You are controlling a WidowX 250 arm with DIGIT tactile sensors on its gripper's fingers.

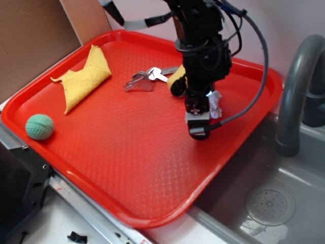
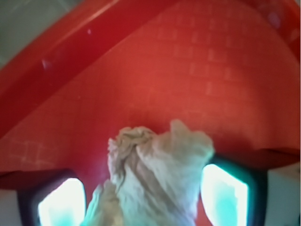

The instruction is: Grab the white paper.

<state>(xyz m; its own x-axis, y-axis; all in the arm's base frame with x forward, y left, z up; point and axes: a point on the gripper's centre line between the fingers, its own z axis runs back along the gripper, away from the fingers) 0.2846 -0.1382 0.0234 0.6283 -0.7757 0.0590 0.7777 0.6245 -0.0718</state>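
I have the gripper [image 1: 199,121] down at the right-hand part of the red tray [image 1: 127,168], and the white paper [image 2: 155,174] sits between its two fingers. In the wrist view the crumpled wad fills the gap, with the right finger [image 2: 225,193] pressed against its side; the left finger [image 2: 61,202] looks a little apart from the main bulk, touching only a lower fold. So I read the jaws as closing around the paper, though I cannot tell whether the clamp is firm yet. From the exterior view only a small white edge of the paper [image 1: 216,104] shows beside the arm, close to the tray's far right rim.

To do this step well, I judge I should finish the squeeze before any lift, since a tissue wad compresses a lot and a loose pinch may take only an outer fold. I want both fingers bearing on the thick middle, not the wrinkled tip. Then a slow, straight rise, watching the wrist view for the wad sliding down.

The yellow cloth [image 1: 84,77], the green ball [image 1: 39,126] and the metal piece [image 1: 144,80] lie well apart from my working spot, so nothing crowds the lift. The yellow object [image 1: 175,81] just behind the arm is closer; I would avoid swinging back into it.
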